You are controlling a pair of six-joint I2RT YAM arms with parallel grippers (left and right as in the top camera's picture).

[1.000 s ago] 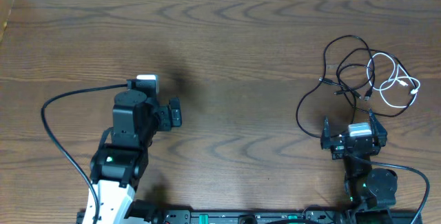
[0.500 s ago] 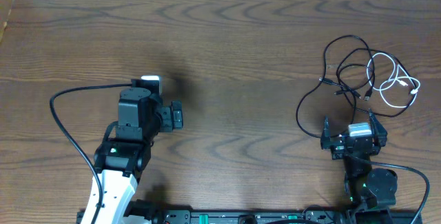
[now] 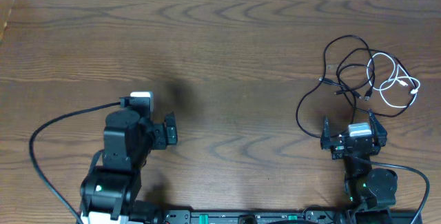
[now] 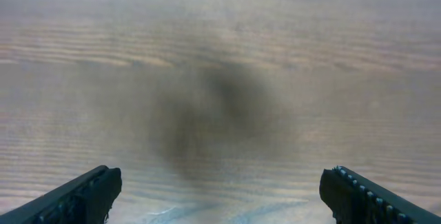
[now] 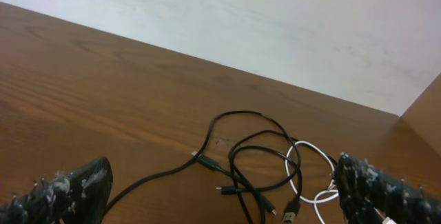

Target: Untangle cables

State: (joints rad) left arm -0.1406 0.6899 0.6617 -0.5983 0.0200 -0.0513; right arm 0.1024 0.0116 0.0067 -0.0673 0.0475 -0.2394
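The brown desk (image 3: 241, 45) fills my overhead view. My left arm (image 3: 120, 155) sits near-left over bare wood, its left fingers (image 4: 83, 195) spread wide with nothing between them. My right arm (image 3: 365, 176) sits near-right, its right fingers (image 5: 65, 189) likewise apart and empty, with the tangle just beyond them. The black cables (image 5: 244, 113) loop over one another on the desk's right side, the white cable (image 5: 287, 165) threaded through their right edge. One small plug (image 3: 322, 80) lies at the left.

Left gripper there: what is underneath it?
Under the left gripper only bare wooden table and a dark shadow show. The left arm hides the table directly beneath it from overhead.
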